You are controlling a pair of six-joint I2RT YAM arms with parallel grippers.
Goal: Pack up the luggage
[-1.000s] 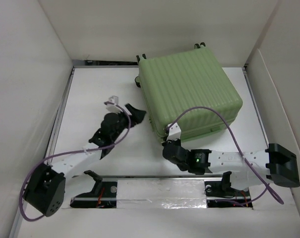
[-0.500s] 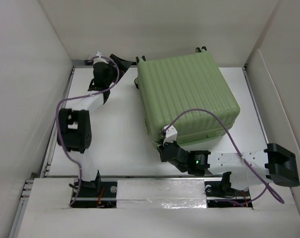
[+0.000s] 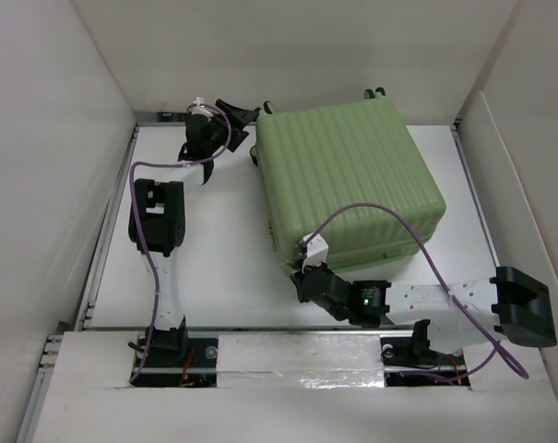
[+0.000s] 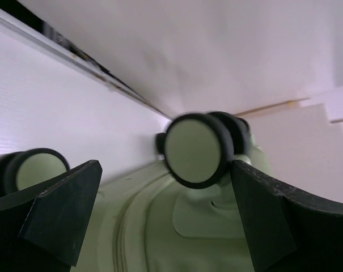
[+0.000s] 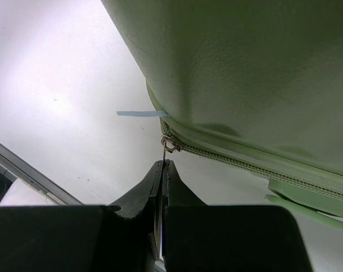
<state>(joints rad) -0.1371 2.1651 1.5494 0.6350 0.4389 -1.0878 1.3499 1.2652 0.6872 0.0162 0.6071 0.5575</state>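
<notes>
Suitcase lies shut, zip pull pinched

The big pale green hard suitcase with ribs [image 3: 352,175] lies flat on the white table [image 3: 214,268]. Its lid is down, so nothing inside it shows.

The right gripper [image 5: 162,167] is at the near left corner of the suitcase. Its two black fingers are pressed tight together. The small metal zip pull [image 5: 169,146] looks pinched between them. The arm probably holds it this way so it can drag the zip along the seam. A thin pale blue strip [image 5: 142,113] pokes out of the seam just beside the pull.

The left gripper [image 3: 240,115] is at the far left corner of the suitcase, next to the small black wheels [image 4: 198,148]. Its fingers are spread wide apart and hold nothing. One wheel sits right in front of the gap. This gripper is most likely there to steady the suitcase, so it does not slide when the zip is tugged from the other end.
</notes>
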